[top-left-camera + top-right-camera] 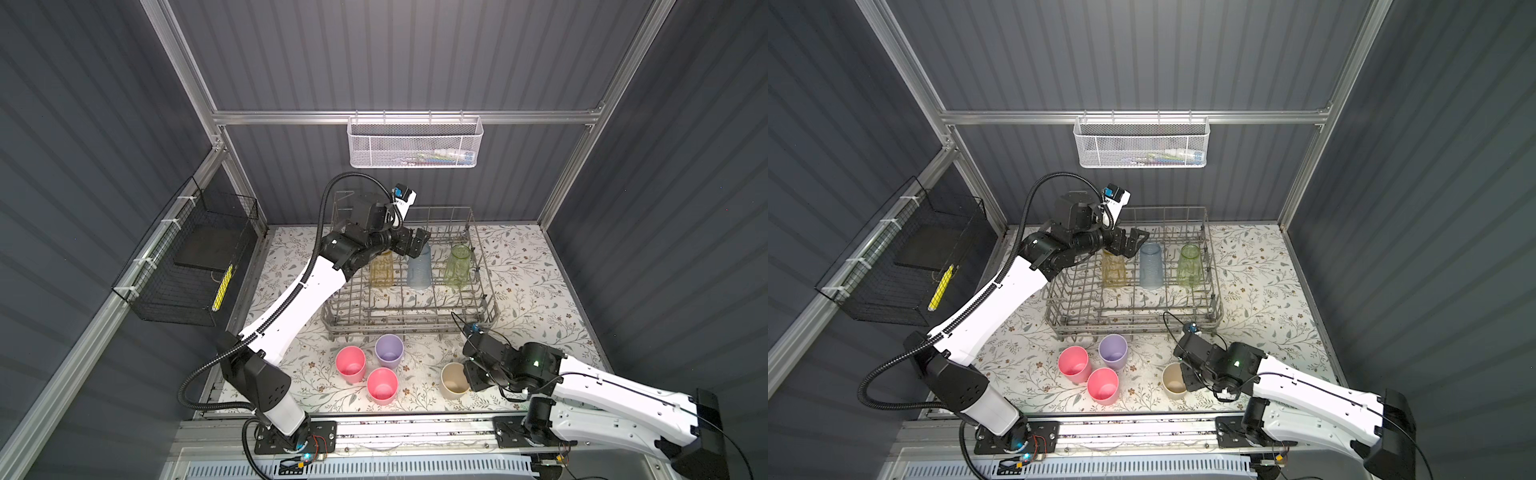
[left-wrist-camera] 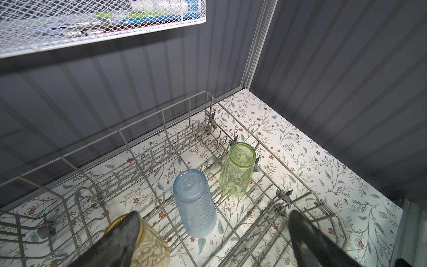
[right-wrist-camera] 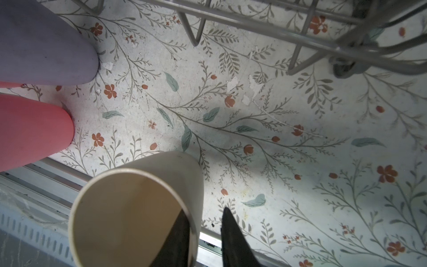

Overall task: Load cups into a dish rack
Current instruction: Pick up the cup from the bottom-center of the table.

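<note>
The dish rack (image 1: 409,328) (image 1: 1133,326) holds three upturned cups in a row: amber (image 1: 381,270) (image 2: 152,247), blue (image 1: 418,270) (image 2: 194,203) and green (image 1: 457,268) (image 2: 238,171). My left gripper (image 1: 417,243) (image 2: 215,213) hovers open above the amber and blue ones, holding nothing. In front of the rack stand two pink cups (image 1: 350,363) (image 1: 382,385), a lilac cup (image 1: 389,350) (image 3: 46,46) and a beige cup (image 1: 454,380) (image 3: 138,208), all mouth up. My right gripper (image 1: 471,374) (image 3: 205,210) straddles the beige cup's rim, one finger inside, the other just off the outer wall.
A white mesh basket (image 1: 415,143) hangs on the back wall above the rack. A black wire basket (image 1: 187,266) is fixed to the left wall. The aluminium rail (image 1: 415,428) runs along the table's front edge close in front of the beige cup.
</note>
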Tool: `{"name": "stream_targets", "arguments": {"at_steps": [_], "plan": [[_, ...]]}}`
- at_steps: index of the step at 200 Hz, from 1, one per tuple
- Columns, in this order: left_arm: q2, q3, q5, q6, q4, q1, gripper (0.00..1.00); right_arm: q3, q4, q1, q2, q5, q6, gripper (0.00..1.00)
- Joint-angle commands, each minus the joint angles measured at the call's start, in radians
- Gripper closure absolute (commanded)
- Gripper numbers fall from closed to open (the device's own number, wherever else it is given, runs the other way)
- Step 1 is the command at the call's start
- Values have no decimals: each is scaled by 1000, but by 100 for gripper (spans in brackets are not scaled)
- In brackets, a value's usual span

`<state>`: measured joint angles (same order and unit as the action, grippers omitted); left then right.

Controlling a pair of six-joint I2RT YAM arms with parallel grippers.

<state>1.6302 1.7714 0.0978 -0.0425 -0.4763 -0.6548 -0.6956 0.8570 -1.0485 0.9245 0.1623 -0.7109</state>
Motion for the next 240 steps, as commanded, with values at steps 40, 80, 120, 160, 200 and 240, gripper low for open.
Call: {"name": "stream_targets", "arguments": {"at_steps": [40,80,120,160,200,240], "plan": [[-12,-3,22,-16,-2,0,0,17,-11,-8,-3,46,-25,90],[-21,-6,21,-14,-5,0,0,-24,57,-8,-60,55,-19,98],[-37,-15,36,-16,4,0,0,-165,182,-8,-198,73,25,100],[-60,-42,84,-26,48,0,0,-380,192,-5,-312,111,117,100],[-116,-153,251,-38,206,3,0,-443,-12,33,-344,94,244,99],[-136,-215,429,-86,331,21,0,-405,-242,321,-282,-285,252,100]]}}
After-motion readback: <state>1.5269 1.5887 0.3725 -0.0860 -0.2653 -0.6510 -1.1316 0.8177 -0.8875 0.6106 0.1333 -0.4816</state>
